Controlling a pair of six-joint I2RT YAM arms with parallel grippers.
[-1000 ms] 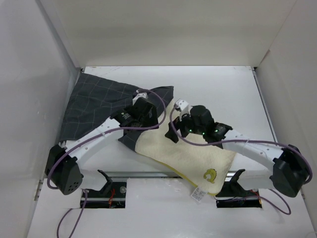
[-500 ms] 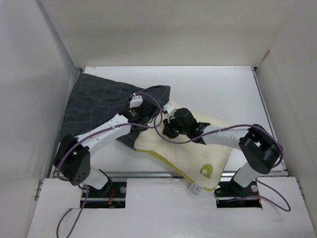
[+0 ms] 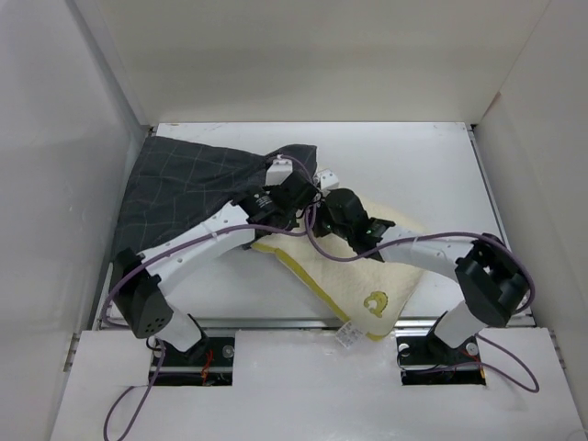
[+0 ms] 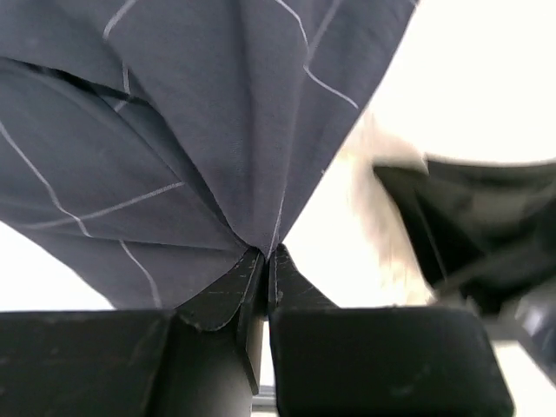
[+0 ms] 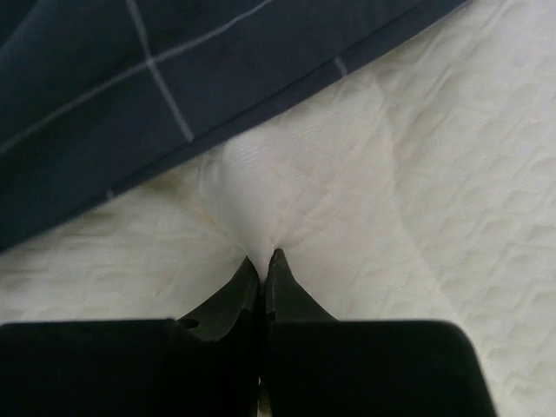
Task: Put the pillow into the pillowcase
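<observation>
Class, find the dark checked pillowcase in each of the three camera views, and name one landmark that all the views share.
Top external: the pillowcase lies upper left, reaching to the centre.
Left wrist: the pillowcase fills the upper left, pinched in the left gripper.
Right wrist: the pillowcase crosses the top left, lying over the pillow.
Shared landmark: the cream pillow beside the pillowcase's edge, blurred in the left wrist view.

I'm getting bright, even light on the white table (image 3: 423, 165), with only soft shadows. The left wrist view is blowing out behind the pillowcase (image 4: 200, 130), and the right arm (image 4: 460, 226) is blurring there.
</observation>
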